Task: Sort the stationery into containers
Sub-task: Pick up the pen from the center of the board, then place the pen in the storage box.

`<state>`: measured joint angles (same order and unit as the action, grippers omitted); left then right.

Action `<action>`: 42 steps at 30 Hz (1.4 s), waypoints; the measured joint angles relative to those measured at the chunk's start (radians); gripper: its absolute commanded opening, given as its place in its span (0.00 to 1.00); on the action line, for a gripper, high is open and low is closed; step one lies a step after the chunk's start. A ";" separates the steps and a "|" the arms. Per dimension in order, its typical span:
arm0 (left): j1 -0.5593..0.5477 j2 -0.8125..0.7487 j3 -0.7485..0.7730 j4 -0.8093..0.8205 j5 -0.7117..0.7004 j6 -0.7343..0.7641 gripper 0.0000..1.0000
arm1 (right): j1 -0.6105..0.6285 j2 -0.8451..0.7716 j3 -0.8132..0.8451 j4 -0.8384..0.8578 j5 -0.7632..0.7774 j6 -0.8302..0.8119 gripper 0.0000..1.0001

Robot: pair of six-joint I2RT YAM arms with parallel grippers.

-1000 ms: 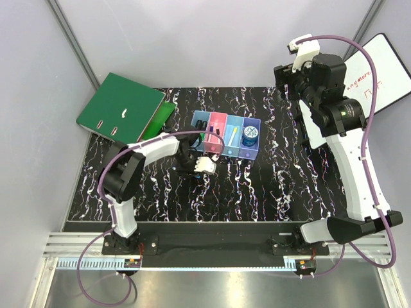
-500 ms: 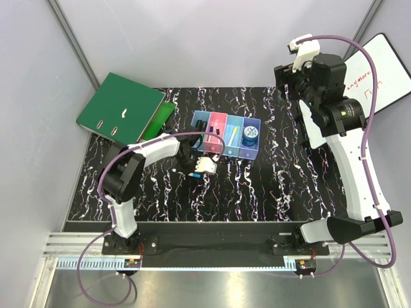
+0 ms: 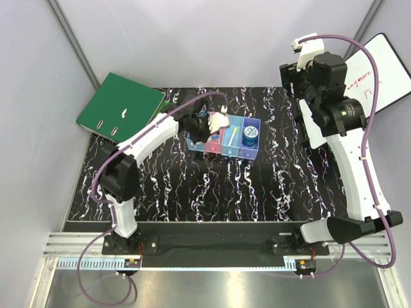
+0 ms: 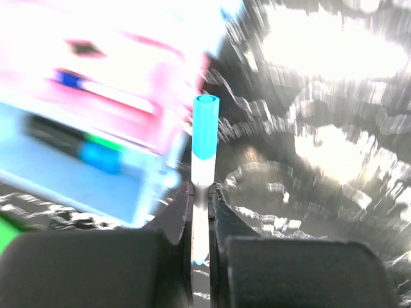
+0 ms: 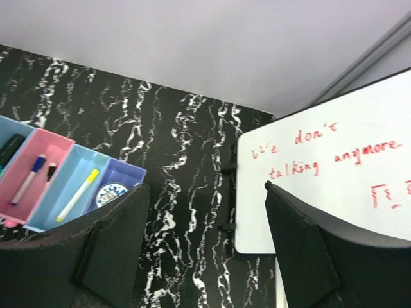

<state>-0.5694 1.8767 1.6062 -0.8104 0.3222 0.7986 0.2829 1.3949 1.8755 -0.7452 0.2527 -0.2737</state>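
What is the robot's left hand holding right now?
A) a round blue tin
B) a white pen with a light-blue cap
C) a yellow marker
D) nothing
B: the left hand is shut on the pen, its light-blue cap sticking out between the fingers.

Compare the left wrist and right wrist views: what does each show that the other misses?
Left wrist only: the left gripper shut on a cyan-capped pen. Right wrist only: the whiteboard, a yellow pen, the tin in the purple bin, the open right gripper. Both: the pink bin with its blue-capped pen, and the table.
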 measured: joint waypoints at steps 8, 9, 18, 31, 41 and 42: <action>0.000 0.144 0.339 0.021 0.119 -0.374 0.00 | -0.001 -0.039 -0.040 0.027 0.040 -0.074 0.81; 0.000 0.180 0.377 0.019 0.129 -0.420 0.00 | -0.001 -0.048 -0.045 0.030 0.042 -0.082 0.81; 0.024 0.385 0.481 0.081 0.243 -0.764 0.00 | -0.001 -0.101 -0.074 0.069 0.046 -0.115 0.81; 0.040 0.418 0.478 0.310 0.269 -1.023 0.00 | -0.002 -0.109 -0.129 0.069 0.045 -0.112 0.81; 0.040 0.480 0.463 0.343 0.260 -1.038 0.36 | -0.002 -0.109 -0.129 0.069 0.045 -0.101 0.82; 0.040 0.480 0.461 0.342 0.259 -1.035 0.43 | -0.002 -0.110 -0.129 0.069 0.044 -0.100 0.82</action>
<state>-0.5293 2.3566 2.0674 -0.4683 0.5812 -0.2359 0.2813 1.2850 1.7462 -0.6765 0.2970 -0.3737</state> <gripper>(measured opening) 0.275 0.815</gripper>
